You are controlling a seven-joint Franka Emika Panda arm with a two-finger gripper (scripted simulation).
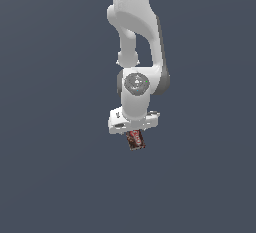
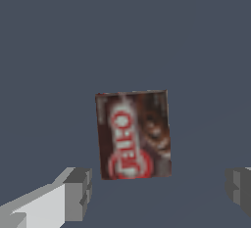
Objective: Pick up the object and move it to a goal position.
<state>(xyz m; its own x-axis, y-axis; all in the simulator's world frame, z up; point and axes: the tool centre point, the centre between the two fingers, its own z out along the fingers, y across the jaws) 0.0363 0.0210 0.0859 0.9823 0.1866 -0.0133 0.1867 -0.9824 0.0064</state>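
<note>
The object (image 2: pixel 133 135) is a small flat dark brown box with a red-and-white label, lying flat on the dark grey floor. In the exterior view the box (image 1: pixel 135 140) shows just under the white hand. My gripper (image 2: pixel 159 191) is open, its two grey fingertips (image 2: pixel 78 193) standing wide apart on either side of the box's near end, not touching it. In the exterior view the gripper (image 1: pixel 134 133) points straight down over the box, with the fingers themselves hidden behind the hand and box.
The white arm (image 1: pixel 135 37) comes down from the top of the exterior view. A plain dark grey floor (image 1: pixel 50 177) surrounds the box.
</note>
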